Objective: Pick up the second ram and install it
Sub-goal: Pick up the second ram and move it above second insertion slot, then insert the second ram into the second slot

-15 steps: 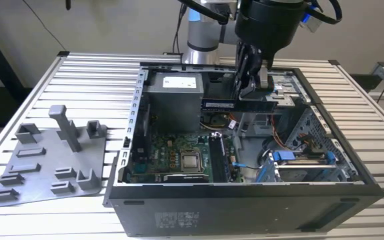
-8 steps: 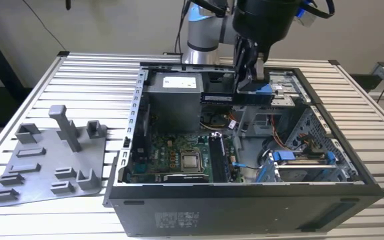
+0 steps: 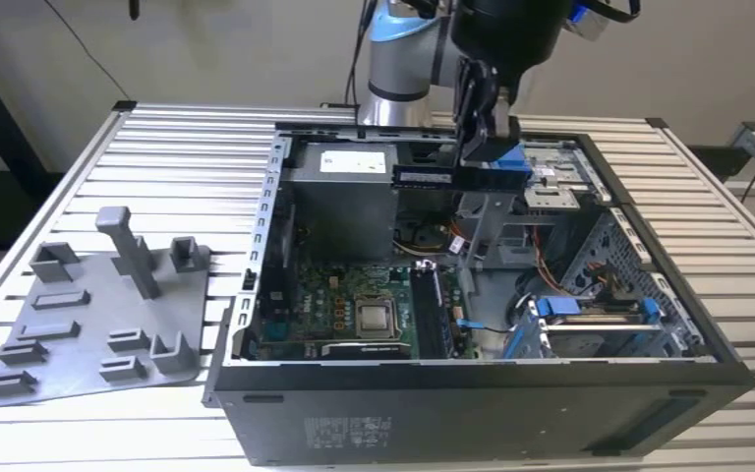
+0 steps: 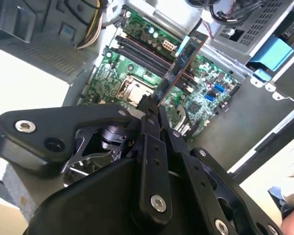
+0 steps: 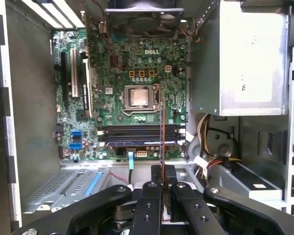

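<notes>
Above the motherboard [image 5: 112, 73], inside the open computer case [image 3: 483, 403], the second ram [image 4: 179, 66] is held off the board. It is gripped at one short end, and the rest of its dark length juts out sideways from the fingertips, level above the board. In the first wrist view the stick [image 5: 162, 128] is seen edge-on as a thin line that crosses, in the picture, the row of long memory slots [image 5: 137, 132]. Whether its far end touches anything cannot be told.

The gripper [image 4: 149, 105] is closed on the stick, with the two black fingers [image 5: 154, 196] pressed against its flat faces.

Beside the slots the bare processor in its socket [image 5: 138, 97] is seen, and a round fan [image 5: 142, 14] is mounted at the board's end beyond it. A grey power supply box [image 5: 250, 58] is set along one wall of the case, with a bundle of coloured wires below it.

The case lies on its side near the middle of a slatted metal table [image 3: 181, 138], and the arm [image 3: 397, 59] is lowered over its far half. A grey plastic tray [image 3: 89, 324] with upright pegs is laid on the table at the exterior view's left, close to the case.
</notes>
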Robot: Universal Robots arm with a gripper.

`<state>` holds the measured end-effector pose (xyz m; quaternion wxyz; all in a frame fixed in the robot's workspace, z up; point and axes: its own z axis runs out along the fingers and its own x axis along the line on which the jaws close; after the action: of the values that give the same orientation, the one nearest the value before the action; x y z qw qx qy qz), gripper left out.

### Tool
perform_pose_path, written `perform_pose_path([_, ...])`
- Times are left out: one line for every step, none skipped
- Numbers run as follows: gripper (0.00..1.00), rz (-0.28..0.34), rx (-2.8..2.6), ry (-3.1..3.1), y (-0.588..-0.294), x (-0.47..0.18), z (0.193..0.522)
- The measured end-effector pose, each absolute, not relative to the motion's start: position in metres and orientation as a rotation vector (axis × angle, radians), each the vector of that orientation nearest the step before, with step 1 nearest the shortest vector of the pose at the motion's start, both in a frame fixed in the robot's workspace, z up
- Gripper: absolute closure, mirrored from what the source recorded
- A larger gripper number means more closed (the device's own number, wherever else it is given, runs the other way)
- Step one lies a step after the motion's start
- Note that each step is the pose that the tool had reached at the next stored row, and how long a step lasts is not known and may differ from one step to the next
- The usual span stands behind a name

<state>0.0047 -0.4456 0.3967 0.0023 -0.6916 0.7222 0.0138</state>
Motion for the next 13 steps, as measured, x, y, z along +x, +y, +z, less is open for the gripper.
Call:
perform_pose_path([0.86,0.044,-2.169,2.266,-0.443,0.005,0.397])
perform_pose_path([0.86,0.044,-2.169,2.266,-0.440,0.005,0.397])
perform_pose_path([0.86,0.044,-2.169,2.266,-0.438,0.005,0.397])
perform_pose_path([0.86,0.044,-2.169,2.266,-0.435,0.005,0.397])
perform_pose_path([0.86,0.043,-2.169,2.266,-0.433,0.005,0.397])
perform_pose_path([0.86,0.043,-2.168,2.267,-0.432,0.005,0.397])
perform_pose_path([0.86,0.043,-2.168,2.267,-0.432,0.005,0.397])
perform_pose_path([0.86,0.044,-2.168,2.267,-0.432,0.005,0.397])
perform_pose_path([0.86,0.044,-2.168,2.267,-0.432,0.005,0.397])
perform_pose_path([0.86,0.043,-2.167,2.267,-0.432,0.005,0.397])
perform_pose_path([0.86,0.044,-2.167,2.268,-0.432,0.005,0.397])
perform_pose_path([0.86,0.044,-2.167,2.268,-0.432,0.005,0.397])
perform_pose_path([0.86,0.043,-2.167,2.268,-0.432,0.005,0.397])
